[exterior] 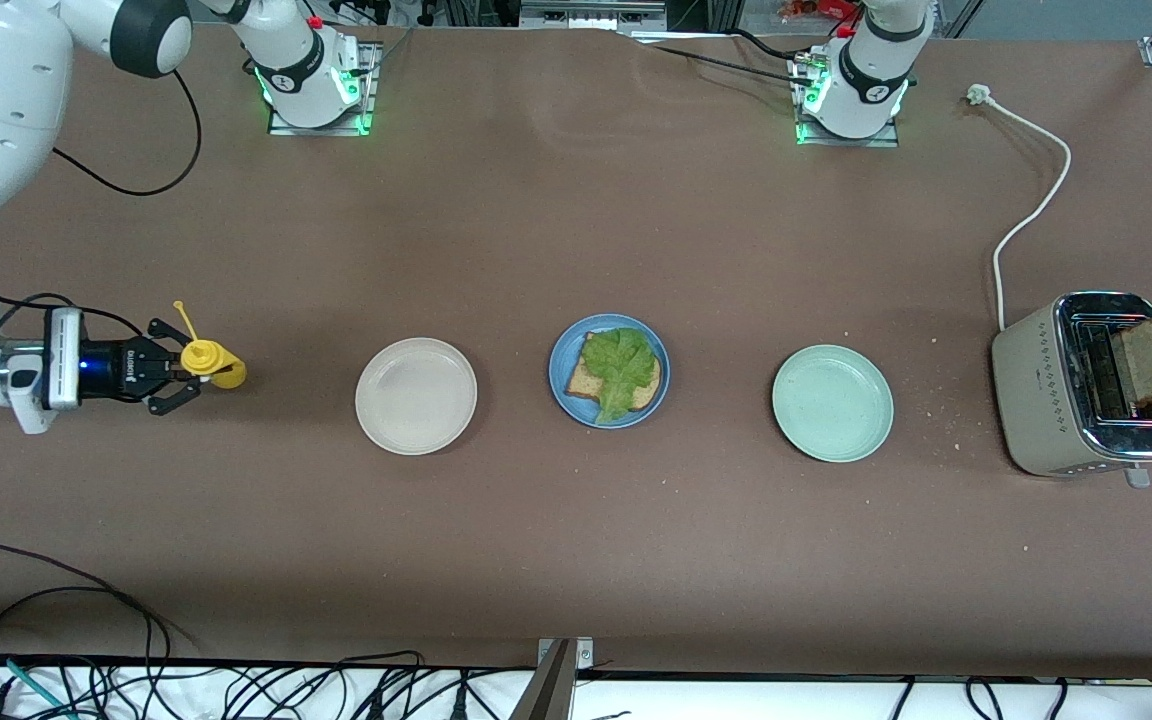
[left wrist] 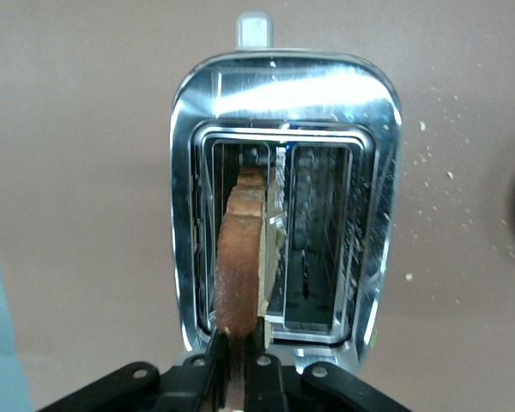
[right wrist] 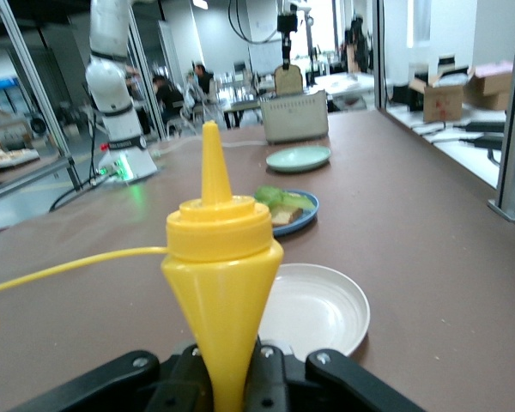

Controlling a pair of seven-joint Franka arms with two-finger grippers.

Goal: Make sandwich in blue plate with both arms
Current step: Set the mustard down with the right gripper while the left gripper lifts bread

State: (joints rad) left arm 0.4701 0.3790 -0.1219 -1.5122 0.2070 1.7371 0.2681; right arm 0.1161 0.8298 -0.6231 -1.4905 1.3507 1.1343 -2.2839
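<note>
Left gripper [left wrist: 237, 365]: jaws are clamped on the toast [left wrist: 240, 257], which stands upright in a toaster [exterior: 1086, 400] slot at the left arm's end of the worktop [exterior: 576, 560].
Right gripper [right wrist: 232, 378]: jaws are clamped on the mustard bottle [right wrist: 219, 283], held at the right arm's end, moving.
Blue plate [exterior: 561, 385]: mid-worktop, between a beige plate [exterior: 416, 395] and a green plate [exterior: 832, 402]; one slice topped with lettuce [exterior: 621, 365] is carried.
Key relation: the blue plate lies toward the right arm's end from the held toast, past the green plate; the toast must be lifted straight up along the slot, then laid flat.
</note>
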